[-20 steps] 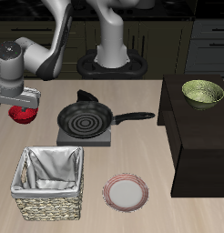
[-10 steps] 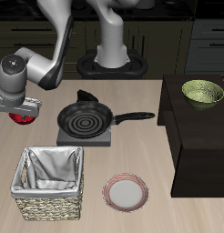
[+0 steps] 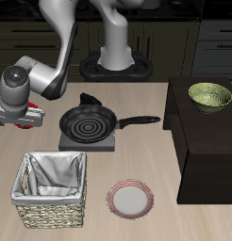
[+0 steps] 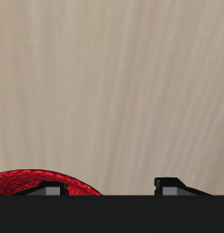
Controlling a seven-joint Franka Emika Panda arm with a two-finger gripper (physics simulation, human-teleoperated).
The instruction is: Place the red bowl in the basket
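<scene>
The red bowl [image 3: 29, 114] sits on the table near its back edge, beside the frying pan; the gripper hides nearly all of it in the exterior view. In the wrist view its ribbed red rim [image 4: 36, 180] shows right at one fingertip [image 4: 52, 189]. My gripper [image 3: 24, 117] is low over the bowl, its fingers wide apart with the bowl's rim and some table between them [image 4: 114, 187]. The woven wicker basket [image 3: 52, 213] with grey cloth lining stands nearer the table's front edge, apart from the bowl and empty.
A black frying pan [image 3: 88, 122] rests on a grey stove plate beside the bowl, its handle pointing away. A pink-rimmed plate [image 3: 131, 199] lies beside the basket. An olive-green bowl [image 3: 210, 95] sits on a dark raised cabinet [image 3: 207, 151].
My gripper has come down over the red bowl, which showed below it earlier and is now nearly covered. The bowl has not moved.
</scene>
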